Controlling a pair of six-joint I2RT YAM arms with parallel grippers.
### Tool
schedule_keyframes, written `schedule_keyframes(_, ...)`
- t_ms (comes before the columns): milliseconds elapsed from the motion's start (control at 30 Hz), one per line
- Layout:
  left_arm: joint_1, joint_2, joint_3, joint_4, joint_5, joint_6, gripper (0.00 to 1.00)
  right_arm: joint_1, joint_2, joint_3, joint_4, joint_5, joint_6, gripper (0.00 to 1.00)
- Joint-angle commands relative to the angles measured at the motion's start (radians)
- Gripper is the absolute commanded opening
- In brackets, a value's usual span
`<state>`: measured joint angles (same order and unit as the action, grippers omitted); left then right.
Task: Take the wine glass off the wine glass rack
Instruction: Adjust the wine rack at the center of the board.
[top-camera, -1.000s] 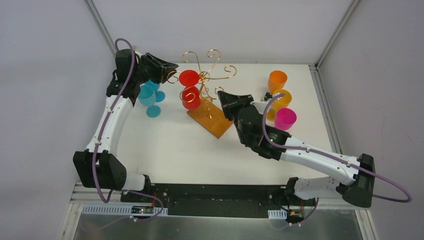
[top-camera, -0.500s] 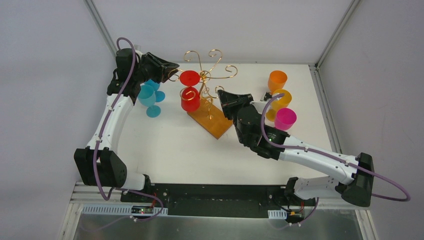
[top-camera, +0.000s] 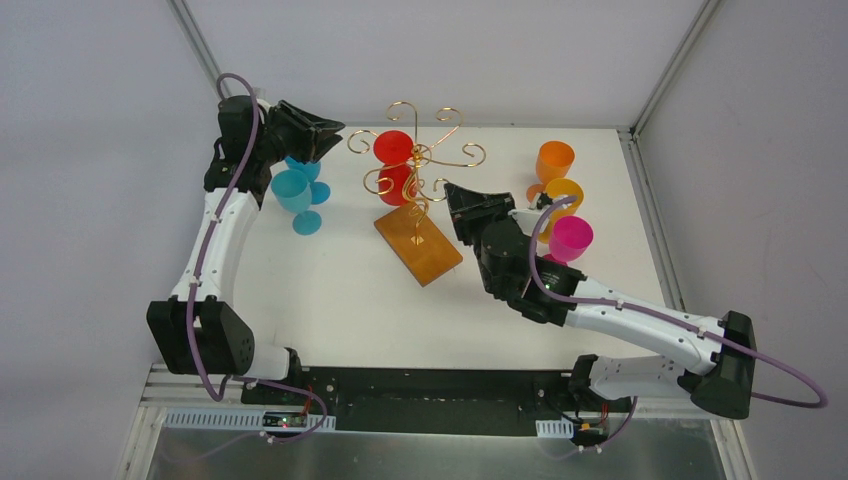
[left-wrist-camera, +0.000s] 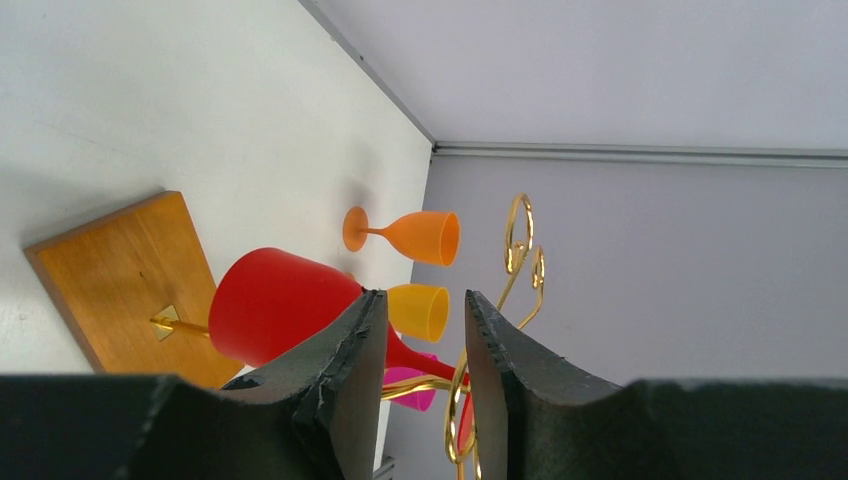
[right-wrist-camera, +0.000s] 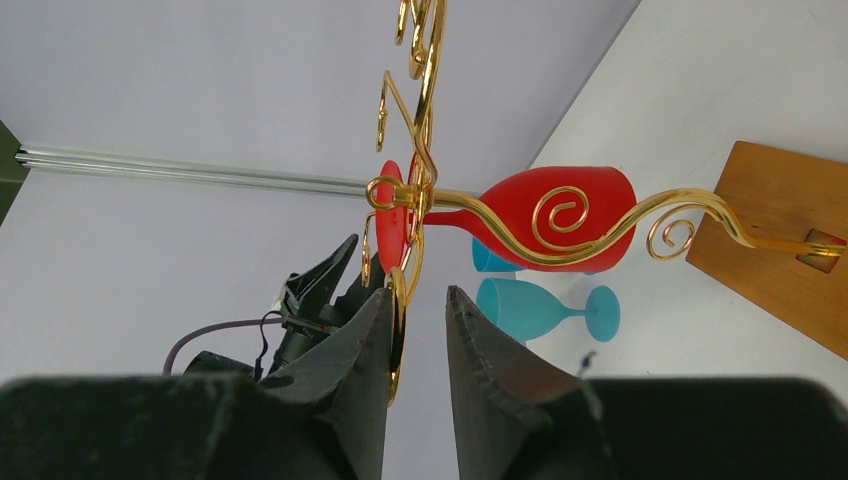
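Note:
The wine glass rack stands mid-table on its wooden base. A red wine glass hangs upside down from a scroll arm, its foot on top. My left gripper is open and empty, level with the rack's top and a little left of it. In the left wrist view the red glass and gold wire show beyond the fingertips. My right gripper is just right of the rack. In the right wrist view it is slightly open, and a gold scroll loop lies between the fingers against the left one. The red glass hangs beyond.
Two blue glasses stand left of the rack, below the left arm. An orange glass, a yellow-orange one and a pink one stand at the right, close behind the right arm. Walls close in at the back and both sides.
The rack has turned, its base swinging with it. My left gripper has drawn back to the left, away from the scroll arm. My right gripper has shifted slightly.

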<state>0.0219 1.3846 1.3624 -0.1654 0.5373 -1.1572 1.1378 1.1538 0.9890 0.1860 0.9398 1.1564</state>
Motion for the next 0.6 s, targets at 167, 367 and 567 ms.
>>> schedule_keyframes(167, 0.011, -0.188, -0.024, -0.066, 0.046, 0.065, 0.4, 0.006, -0.074, -0.048, 0.029, 0.059, -0.016, 0.36)
schedule_keyframes(367, 0.012, -0.314, -0.089, -0.123, 0.055, 0.048, 0.44, 0.004, -0.134, -0.092, 0.028, 0.08, -0.044, 0.42)
schedule_keyframes(567, 0.01, -0.426, -0.192, -0.139, 0.047, -0.006, 0.43, 0.003, -0.208, -0.156, 0.025, 0.113, -0.06, 0.45)
